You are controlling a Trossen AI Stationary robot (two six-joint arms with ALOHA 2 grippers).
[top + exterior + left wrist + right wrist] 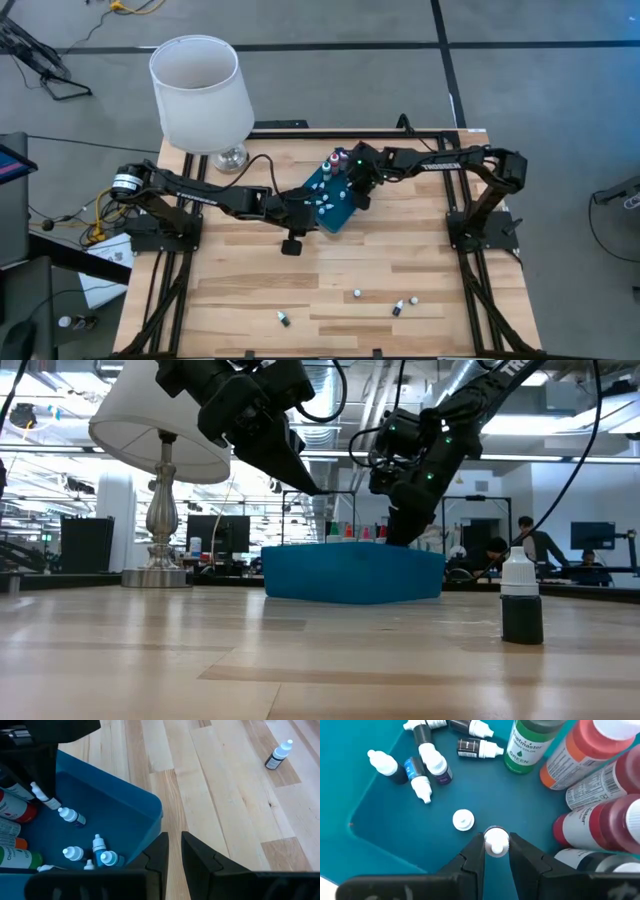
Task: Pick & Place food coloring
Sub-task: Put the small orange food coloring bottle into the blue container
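The teal tray sits mid-table, holding several tiny food coloring bottles lying on their sides, one standing on end, and bigger red and green bottles standing upright. My right gripper reaches down into the tray and is shut on one tiny white-capped bottle. My left gripper is shut with nothing between its fingers, above the table just off the tray's corner. More tiny bottles lie on the table near its front edge. My right gripper pinches the tiny bottle at its white cap between the two fingertips. The fingers come steeply from above, slanting down into the tray, and the bottle points up along them. The cap and fingers hide whether its base rests on the tray floor.
A white-shaded lamp stands at the table's far left. Loose tiny bottles dot the near part of the table, one close to the low camera. Bare wood lies between the tray and those bottles.
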